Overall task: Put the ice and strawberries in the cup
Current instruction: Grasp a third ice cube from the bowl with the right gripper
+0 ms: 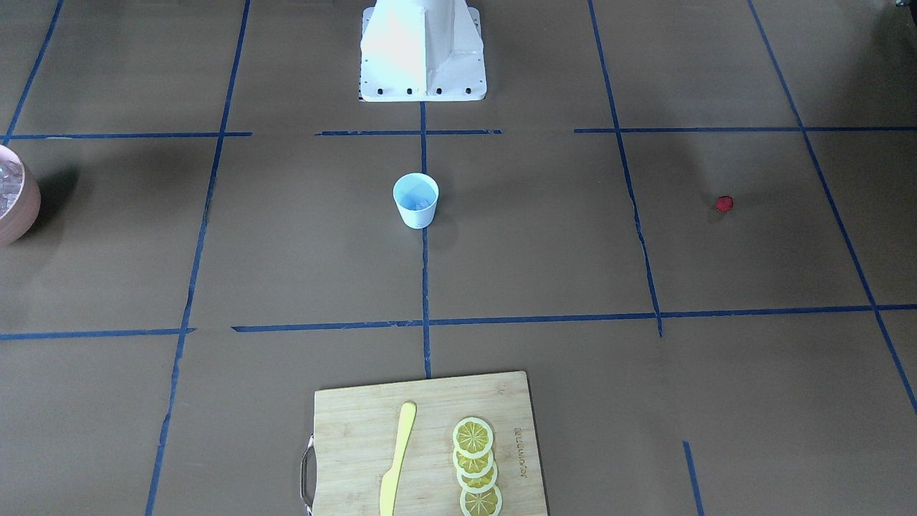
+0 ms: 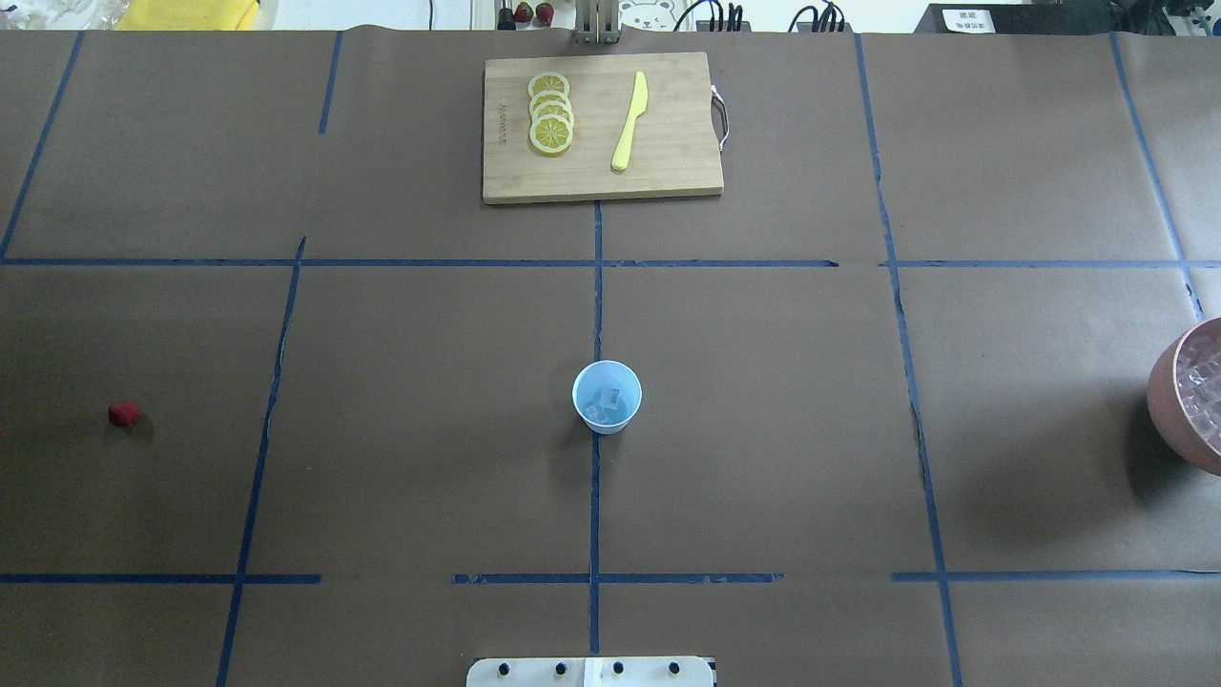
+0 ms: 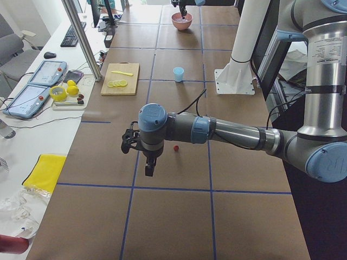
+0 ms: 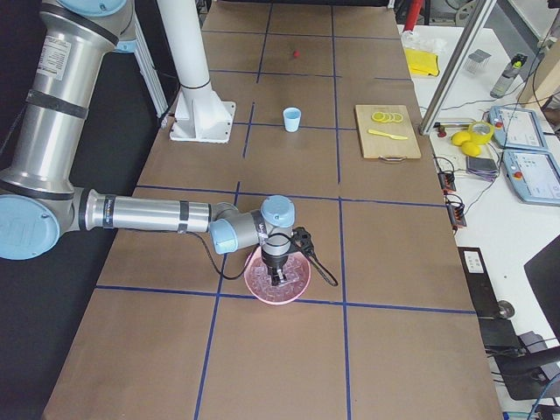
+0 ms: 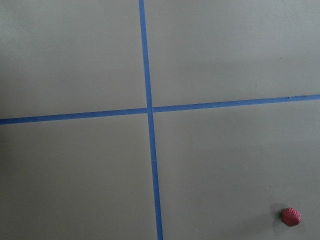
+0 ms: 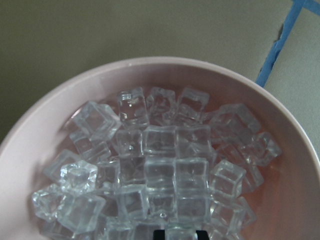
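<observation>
The pale blue cup [image 2: 607, 397] stands upright at the table's middle, with a few ice [image 2: 603, 405] cubes inside. A tiny red strawberry [image 2: 123, 413] lies alone on the brown paper far to the left, also showing in the left wrist view as a strawberry [image 5: 290, 217] at the lower right. My left gripper [image 3: 148, 168] hangs above the table a little short of the berry; I cannot tell if it is open. My right gripper [image 4: 278, 278] points down into the pink bowl [image 6: 165, 62], just over its ice [image 6: 160, 170]. Only dark fingertips [image 6: 159, 234] show, so its state is unclear.
A wooden cutting board [image 2: 601, 124] at the far edge carries lemon slices [image 2: 550, 113] and a yellow knife [image 2: 630, 121]. The pink bowl [image 2: 1178, 401] sits at the right table edge. The robot's white base [image 1: 423, 50] stands behind the cup.
</observation>
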Robot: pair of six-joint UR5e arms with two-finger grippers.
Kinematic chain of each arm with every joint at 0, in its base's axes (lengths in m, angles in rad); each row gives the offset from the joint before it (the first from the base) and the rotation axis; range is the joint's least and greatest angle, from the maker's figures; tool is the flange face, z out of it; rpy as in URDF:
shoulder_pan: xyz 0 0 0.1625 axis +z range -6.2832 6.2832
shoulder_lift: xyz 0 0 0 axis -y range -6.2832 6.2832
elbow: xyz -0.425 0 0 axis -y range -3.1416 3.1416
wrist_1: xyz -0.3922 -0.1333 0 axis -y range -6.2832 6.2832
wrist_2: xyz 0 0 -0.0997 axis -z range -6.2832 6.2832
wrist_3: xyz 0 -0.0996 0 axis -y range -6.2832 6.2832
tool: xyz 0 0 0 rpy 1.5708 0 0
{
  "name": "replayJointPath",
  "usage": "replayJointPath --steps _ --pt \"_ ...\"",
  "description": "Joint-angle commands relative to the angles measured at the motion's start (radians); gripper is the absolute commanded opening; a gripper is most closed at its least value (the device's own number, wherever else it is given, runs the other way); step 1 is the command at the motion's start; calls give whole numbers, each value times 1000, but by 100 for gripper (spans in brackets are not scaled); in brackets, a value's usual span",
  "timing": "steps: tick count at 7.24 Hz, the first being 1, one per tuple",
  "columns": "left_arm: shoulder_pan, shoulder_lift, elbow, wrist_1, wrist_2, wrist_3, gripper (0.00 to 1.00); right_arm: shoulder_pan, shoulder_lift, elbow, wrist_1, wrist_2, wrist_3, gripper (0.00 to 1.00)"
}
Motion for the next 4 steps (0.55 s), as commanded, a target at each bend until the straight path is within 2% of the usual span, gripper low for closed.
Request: replayJointPath --steps 1,3,4 --pt "0 0 0 1 0 0 100 24 -4 54 -16 15 -4 0" --pt "0 0 0 1 0 0 100 89 32 255 -261 67 -6 0" --pt "0 2 0 1 0 0 100 90 101 288 -335 67 8 0"
